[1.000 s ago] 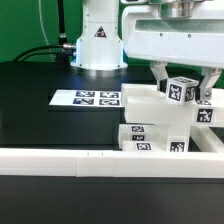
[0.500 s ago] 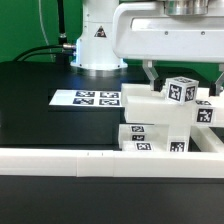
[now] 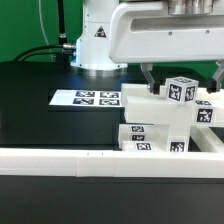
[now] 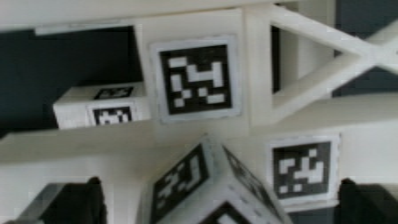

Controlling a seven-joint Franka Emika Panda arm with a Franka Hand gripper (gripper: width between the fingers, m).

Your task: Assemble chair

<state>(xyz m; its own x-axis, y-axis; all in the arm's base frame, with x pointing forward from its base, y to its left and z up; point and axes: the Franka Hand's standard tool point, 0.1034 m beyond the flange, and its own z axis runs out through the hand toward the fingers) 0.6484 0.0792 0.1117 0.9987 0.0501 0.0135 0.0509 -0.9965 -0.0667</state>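
Exterior view, read from its left. The thin flat white marker board [image 3: 98,98] lies on the black counter [image 3: 40,110], right up beside the white blocks, its right end meeting them in the view. Next comes the chair [image 3: 155,125], a partly assembled cluster of chunky white plastic blocks bearing square black-and-white tags, standing against the long plain white rail [image 3: 100,160] that runs along the counter's near edge. On top of the cluster sits a tilted white tagged cube [image 3: 181,90]. The two-finger gripper [image 3: 183,72] hangs directly above this cube with its fingers spread wide, one finger [image 3: 148,75] just beside the cube on the exterior view's left and the other at the frame's right edge; nothing is pinched, and the cube lies between and level with the tips. The wrist view shows the same cube [image 4: 222,190] close beneath the camera, corner upward, with dark fingertips [image 4: 71,200] flanking it. Judged from this, the cube's skewed faces are what any closing move depends on. Free room lies upward and toward the exterior view's left; the rail blocks the near side.
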